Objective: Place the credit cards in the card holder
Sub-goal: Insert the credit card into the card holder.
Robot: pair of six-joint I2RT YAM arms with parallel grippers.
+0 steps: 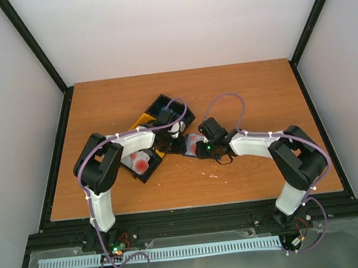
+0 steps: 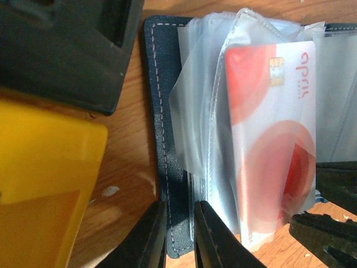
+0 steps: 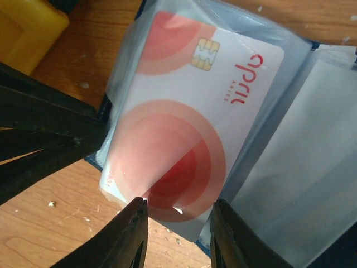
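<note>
The holder lay open on the worktop near the middle, just beside the black-and-yellow tray and between the two arms. Its cover was dark navy with a line of pale stitching along the edge. Inside was a stack of clear, slightly cloudy sleeves, loose and fanned apart.

The card sat among these sleeves. It was white, with two sets of red concentric circles, one at each end. It had a gold chip near one corner and a short red word printed along the edge beside it. A sleeve overlapped one long side, while most of its face showed bare. Its end stuck out past the holder's edge, over the wood.

The left gripper was nearly closed, pinching the stitched edge of the navy cover at one corner. The right gripper stood partly open, its fingers apart on either side of the card's protruding end. I cannot tell whether they touched it.

Other cards, white with red, lay in the tray's near compartment, well apart from the holder
</note>
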